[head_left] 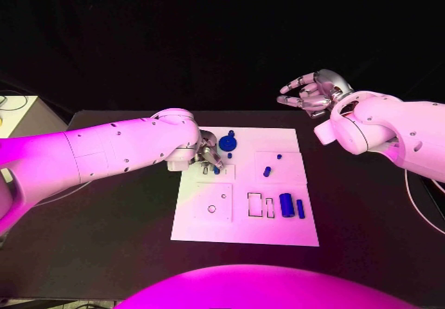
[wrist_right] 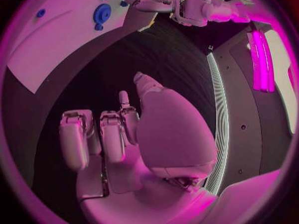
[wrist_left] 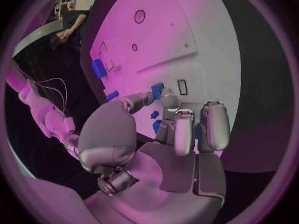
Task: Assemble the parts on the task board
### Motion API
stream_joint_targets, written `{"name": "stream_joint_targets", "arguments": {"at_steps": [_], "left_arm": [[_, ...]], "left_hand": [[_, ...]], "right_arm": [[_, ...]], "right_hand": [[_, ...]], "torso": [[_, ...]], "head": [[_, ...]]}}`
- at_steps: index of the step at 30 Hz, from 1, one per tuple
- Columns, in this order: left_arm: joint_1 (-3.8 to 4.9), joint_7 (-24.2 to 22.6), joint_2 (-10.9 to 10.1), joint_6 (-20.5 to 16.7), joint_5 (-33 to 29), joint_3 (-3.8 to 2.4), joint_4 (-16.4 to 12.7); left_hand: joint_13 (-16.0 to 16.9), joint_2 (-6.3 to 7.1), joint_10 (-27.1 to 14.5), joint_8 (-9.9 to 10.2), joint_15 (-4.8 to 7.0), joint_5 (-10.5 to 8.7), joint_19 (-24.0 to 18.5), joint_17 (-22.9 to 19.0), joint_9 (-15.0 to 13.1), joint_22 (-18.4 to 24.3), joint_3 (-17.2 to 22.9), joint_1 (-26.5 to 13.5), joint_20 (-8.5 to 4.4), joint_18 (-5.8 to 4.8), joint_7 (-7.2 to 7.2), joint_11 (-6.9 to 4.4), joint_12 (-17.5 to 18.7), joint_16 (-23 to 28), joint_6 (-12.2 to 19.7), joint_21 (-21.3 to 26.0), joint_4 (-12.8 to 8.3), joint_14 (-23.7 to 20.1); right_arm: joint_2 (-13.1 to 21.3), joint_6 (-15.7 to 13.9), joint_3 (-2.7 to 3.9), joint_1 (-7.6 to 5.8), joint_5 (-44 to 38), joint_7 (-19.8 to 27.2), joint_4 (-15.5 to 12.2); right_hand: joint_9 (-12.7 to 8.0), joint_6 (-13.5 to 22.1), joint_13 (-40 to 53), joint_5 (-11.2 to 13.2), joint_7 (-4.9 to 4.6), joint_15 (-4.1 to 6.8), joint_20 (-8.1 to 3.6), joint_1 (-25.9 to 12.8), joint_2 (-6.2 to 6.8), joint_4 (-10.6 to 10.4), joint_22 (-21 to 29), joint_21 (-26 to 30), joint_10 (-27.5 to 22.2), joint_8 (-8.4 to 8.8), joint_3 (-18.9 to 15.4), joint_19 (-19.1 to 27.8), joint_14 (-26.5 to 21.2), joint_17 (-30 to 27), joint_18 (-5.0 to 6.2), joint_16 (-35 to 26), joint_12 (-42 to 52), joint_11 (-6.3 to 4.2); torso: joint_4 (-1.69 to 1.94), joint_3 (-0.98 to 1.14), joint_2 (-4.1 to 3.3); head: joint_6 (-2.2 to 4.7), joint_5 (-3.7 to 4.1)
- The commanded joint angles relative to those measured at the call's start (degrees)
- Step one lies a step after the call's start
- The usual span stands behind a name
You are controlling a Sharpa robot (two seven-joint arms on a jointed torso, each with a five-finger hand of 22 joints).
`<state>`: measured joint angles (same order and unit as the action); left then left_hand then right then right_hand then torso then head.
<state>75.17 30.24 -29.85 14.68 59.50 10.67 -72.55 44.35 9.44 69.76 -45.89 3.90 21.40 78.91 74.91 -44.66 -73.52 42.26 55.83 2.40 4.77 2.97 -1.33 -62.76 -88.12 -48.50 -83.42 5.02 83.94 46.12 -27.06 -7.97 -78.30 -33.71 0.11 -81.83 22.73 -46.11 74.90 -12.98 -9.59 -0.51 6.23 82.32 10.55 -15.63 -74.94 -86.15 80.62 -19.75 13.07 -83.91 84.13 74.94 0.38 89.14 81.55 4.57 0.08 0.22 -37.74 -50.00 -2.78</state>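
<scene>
The white task board (head_left: 243,222) lies mid-table. My left hand (head_left: 206,154) hangs low over its far left part, fingers curled down beside a blue gear-like part (head_left: 229,143). Its thumb (wrist_left: 167,100) reaches to a small blue part (head_left: 217,169) next to a narrow slot (wrist_left: 182,87); whether that part is gripped is unclear. The gear's blue (wrist_left: 157,126) peeks out behind the fingers. A small peg (head_left: 267,171) stands mid-board, and two blue cylinders (head_left: 287,205) lie at the right. My right hand (head_left: 310,93) is raised beyond the board's far right corner, fingers loosely bent and holding nothing.
The board (wrist_right: 56,40) has rectangular cut-outs (head_left: 255,203) and a round hole (head_left: 212,209) near its front. Another tiny blue peg (head_left: 278,156) sits at the far right. A pale table corner (head_left: 18,112) stands at the left. The black table surrounds the board.
</scene>
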Motion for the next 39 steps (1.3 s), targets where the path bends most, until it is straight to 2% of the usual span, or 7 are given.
{"name": "stream_joint_targets", "arguments": {"at_steps": [1, 4, 10, 29, 37, 38, 39], "left_arm": [[-0.44, -0.5, 0.3, 0.7, -1.1, 0.19, -0.1], [-0.45, -0.6, 0.3, 0.5, -1.2, 0.19, 0.0], [-0.46, -0.7, 0.2, 0.1, -1.6, 0.19, 0.2], [-0.46, -0.9, -1.2, -1.6, -1.3, 0.04, -0.4], [-0.44, -0.8, -2.1, -2.1, -0.5, -1.05, -1.4], [-0.43, -0.8, -2.3, -2.1, -0.4, -1.19, -1.5], [-0.43, -0.8, -2.4, -2.1, -0.2, -1.33, -1.5]], "left_hand": [[0.1, 0.08, 0.2, 0.5, 0.49, -0.55, 0.2, 12.6, 0.3, 0.1, 2.0, -1.1, -0.24, -1.19, -0.48, -0.17, -0.4, -0.3, -0.6, 0.1, -4.8, 5.2], [0.3, 0.4, 0.0, 1.4, 0.59, -1.42, 0.3, 12.6, 0.6, 0.1, -3.2, -1.0, -0.38, -1.18, -0.55, -0.07, -0.3, -0.3, -1.3, 0.3, -3.1, 5.2], [0.4, 0.51, -0.2, 2.4, 0.55, -1.83, 0.3, 12.6, 0.8, 0.2, -9.0, -0.8, -0.32, -1.2, -0.47, -0.02, -0.3, -0.2, -2.0, 0.5, 0.0, 5.2], [1.3, 1.01, 0.3, 2.8, 0.57, -2.19, 0.5, 12.9, 0.5, 0.0, -14.1, -0.5, -0.34, -1.22, -0.53, -0.07, -0.9, -0.4, -2.8, 0.5, 3.8, 5.3], [1.7, 1.23, 0.5, 2.8, 0.6, -2.65, 0.5, 13.1, 0.3, -0.1, -15.6, -0.4, -0.36, -1.23, -0.58, -0.1, -1.2, -0.5, -2.9, 0.5, 5.3, 5.4], [1.8, 1.3, 0.6, 2.7, 0.61, -3.32, 0.6, 13.2, 0.2, -0.2, -16.1, -0.3, -0.37, -1.24, -0.6, -0.12, -1.3, -0.6, -3.0, 0.5, 5.8, 5.4], [2.0, 1.23, 0.6, 2.7, 0.62, -5.37, 0.6, 13.2, 0.0, -0.2, -16.9, 0.2, -0.38, -1.25, -0.63, -0.16, -1.5, -0.6, -3.0, 0.5, 6.8, 5.4]], "right_arm": [[0.0, 0.4, 0.02, 0.0, -0.4, 0.4, 0.0], [0.0, 0.4, 0.02, 0.0, -0.4, 0.4, 0.0], [0.0, 0.3, 0.02, 0.0, -0.4, 0.4, 0.0], [0.2, 0.3, 0.0, 0.01, -0.3, 0.5, -0.1], [0.2, 1.1, -0.02, 0.06, -0.3, 0.3, 0.1], [0.2, 1.2, -0.02, 0.06, -0.3, 0.3, 0.1], [0.2, 1.3, -0.03, 0.06, -0.3, 0.3, 0.1]], "right_hand": [[-0.1, 0.5, 5.3, 0.2, -0.02, 0.06, 0.04, -0.6, -0.14, 0.0, -12.3, 0.3, -0.3, -0.22, 0.2, -4.1, 5.3, 12.8, 0.71, -0.3, -0.4, 0.21], [-0.1, 0.5, 5.3, 0.2, -0.02, 0.06, 0.04, -0.6, -0.14, 0.0, -12.3, 0.3, -0.3, -0.22, 0.2, -4.1, 5.3, 12.8, 0.71, -0.3, -0.4, 0.21], [-0.1, 0.5, 5.3, 0.2, -0.02, 0.06, 0.04, -0.7, -0.12, -0.1, -12.2, 0.4, -0.4, -0.23, 0.2, -4.1, 5.2, 12.7, 0.74, -0.3, -0.4, 0.22], [-0.1, 0.7, 4.5, 0.2, -0.04, 0.06, 0.05, -0.8, -0.15, -0.1, -11.4, 1.6, -1.2, -0.23, 0.3, -3.5, 4.9, 11.7, 1.06, -0.8, -1.2, 0.23], [-0.2, 1.2, 4.1, 0.3, -0.11, 0.04, 0.07, -0.9, 0.17, 0.1, -10.8, 2.5, -1.7, -0.08, 0.4, -3.1, 4.8, 11.4, 1.26, -1.1, -1.6, 0.29], [-0.2, 1.3, 4.0, 0.4, -0.13, 0.03, 0.07, -1.0, 0.22, 0.1, -10.7, 2.6, -1.8, -0.05, 0.4, -3.0, 4.8, 11.3, 1.29, -1.1, -1.7, 0.3], [-0.2, 1.4, 4.0, 0.4, -0.15, 0.02, 0.08, -1.0, 0.26, 0.1, -10.7, 2.7, -1.8, -0.03, 0.4, -3.0, 4.8, 11.3, 1.31, -1.1, -1.7, 0.31]], "torso": [[-0.04, -0.04, 0.04], [-0.02, -0.01, 0.04], [-0.02, 0.0, 0.03], [-0.04, -0.06, 0.05], [-0.05, -0.02, 0.06], [-0.02, -0.01, 0.05], [-0.02, 0.01, 0.04]], "head": [[0.0, 0.01], [0.0, 0.01], [0.0, 0.08], [0.0, 0.4], [0.0, 0.55], [0.0, 0.62], [0.0, 0.63]]}}
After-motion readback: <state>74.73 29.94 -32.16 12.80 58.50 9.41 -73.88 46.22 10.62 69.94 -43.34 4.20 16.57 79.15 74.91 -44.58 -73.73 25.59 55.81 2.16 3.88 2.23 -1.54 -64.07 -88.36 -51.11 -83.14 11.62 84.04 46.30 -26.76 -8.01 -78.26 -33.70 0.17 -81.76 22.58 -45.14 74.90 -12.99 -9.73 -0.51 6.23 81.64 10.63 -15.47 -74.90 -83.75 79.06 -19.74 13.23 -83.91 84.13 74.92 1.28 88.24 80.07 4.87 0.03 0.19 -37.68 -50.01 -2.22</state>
